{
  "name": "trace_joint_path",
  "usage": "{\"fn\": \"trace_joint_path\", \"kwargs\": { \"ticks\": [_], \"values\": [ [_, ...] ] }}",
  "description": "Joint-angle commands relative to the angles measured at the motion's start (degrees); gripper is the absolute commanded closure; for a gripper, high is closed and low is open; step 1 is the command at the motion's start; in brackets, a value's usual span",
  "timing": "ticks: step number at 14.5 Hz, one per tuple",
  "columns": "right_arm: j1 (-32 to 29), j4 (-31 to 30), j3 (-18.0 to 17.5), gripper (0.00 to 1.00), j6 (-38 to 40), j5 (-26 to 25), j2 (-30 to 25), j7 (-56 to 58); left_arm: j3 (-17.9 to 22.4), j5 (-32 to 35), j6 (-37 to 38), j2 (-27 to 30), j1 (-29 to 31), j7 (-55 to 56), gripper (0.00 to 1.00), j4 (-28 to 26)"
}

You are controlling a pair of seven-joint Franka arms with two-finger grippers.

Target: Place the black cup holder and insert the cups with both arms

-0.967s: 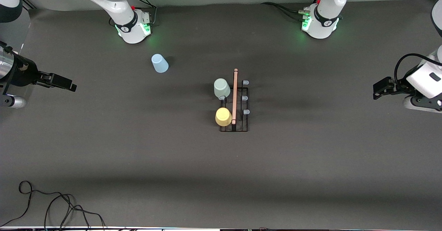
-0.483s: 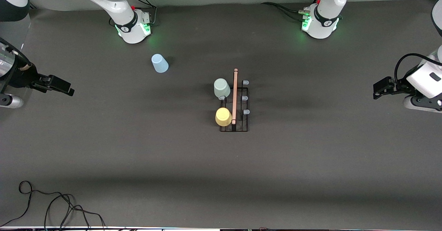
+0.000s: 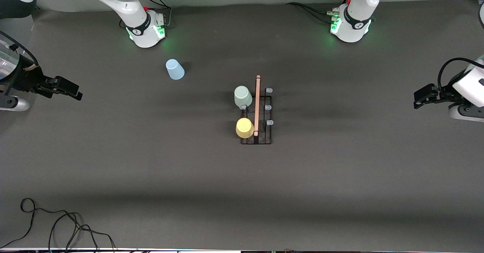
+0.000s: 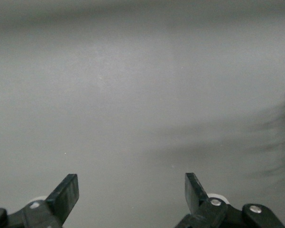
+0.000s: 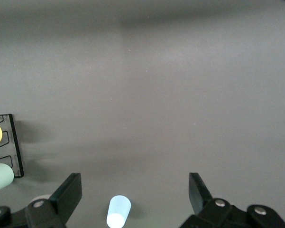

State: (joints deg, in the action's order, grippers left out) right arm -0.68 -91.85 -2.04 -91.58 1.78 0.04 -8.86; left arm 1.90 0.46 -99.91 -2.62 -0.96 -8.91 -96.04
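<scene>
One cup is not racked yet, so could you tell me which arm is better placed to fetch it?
Probably the right: the light blue cup stands toward its end of the table, and the open right gripper is closer than the open left gripper.

The black cup holder (image 3: 256,117) stands mid-table. Two cups (image 3: 243,96) (image 3: 244,128) sit on its pegs on the side toward the right arm's end, one nearer the front camera. A third cup (image 3: 174,69) stands apart on the table (image 3: 340,177), near the right arm's base.

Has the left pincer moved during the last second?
Yes. The left pincer, open and empty, has drawn back toward the left arm's end of the table, farther from the black cup holder, which has stayed in place.
</scene>
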Motion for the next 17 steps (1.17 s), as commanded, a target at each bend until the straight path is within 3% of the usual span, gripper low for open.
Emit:
{"fn": "trace_joint_path", "kwargs": {
  "ticks": [1,17],
  "values": [
    [0.41,2.11,0.02,0.00,0.17,-2.48,0.66,1.39,-0.14,0.50,0.24,0.68,0.08,-0.06,0.00,0.15],
    [0.77,1.67,0.02,0.00,1.93,-2.39,1.54,1.39,-0.32,0.68,0.50,0.24,-0.71,1.00,0.00,1.03]
  ]
}}
